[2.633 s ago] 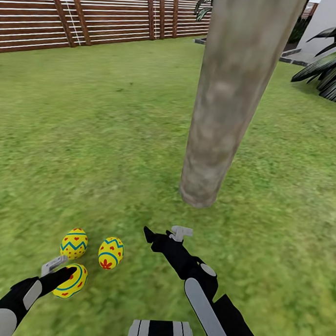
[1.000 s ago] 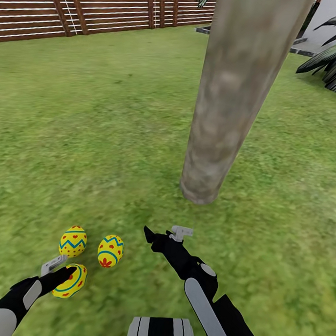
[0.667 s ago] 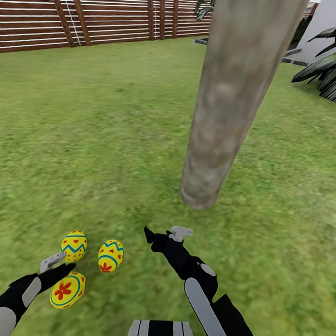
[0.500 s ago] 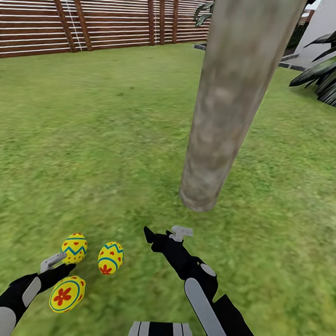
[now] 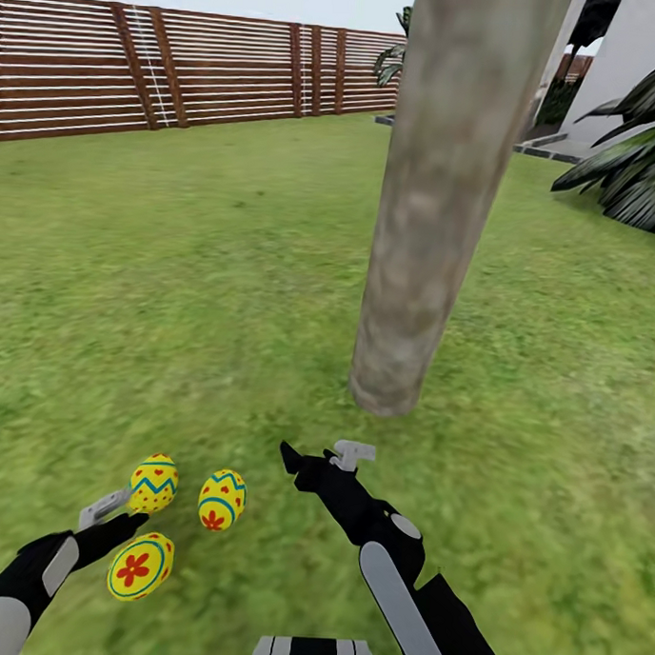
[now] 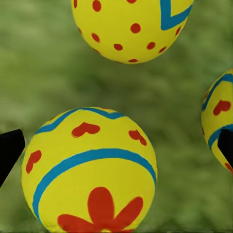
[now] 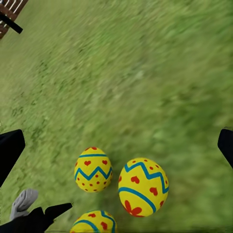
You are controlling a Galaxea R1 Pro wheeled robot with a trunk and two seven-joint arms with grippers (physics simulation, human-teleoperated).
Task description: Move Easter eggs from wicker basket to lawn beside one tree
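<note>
1. Eggs first: all three Easter eggs lie on the lawn [image 5: 206,265] at the lower left of your head view, well short of the tree [image 5: 437,227], whose trunk base meets the grass at centre frame.
2. Your nearest egg [image 5: 141,566] shows a red flower face and sits lowest in the frame; the zigzag egg [image 5: 154,483] lies just above it, and the third egg [image 5: 222,499] rests to the right of that one.
3. Your left gripper [image 5: 116,514] hangs just beside the flower egg, its dark fingertip over the egg's upper left edge. Its fingers stand apart and hold nothing; in the left wrist view the dark tips sit at the two frame edges, with the egg [image 6: 90,170] between them and free on the grass.
4. Your right gripper [image 5: 317,453] hovers over bare grass at lower centre, below the trunk base. Its fingers are spread wide and empty; the right wrist view looks between them at the eggs.
5. Behind it all you have the brown slat fence [image 5: 186,69] across the upper left, and dark palm fronds [image 5: 635,160] at the right edge beside a white wall [image 5: 630,55].
</note>
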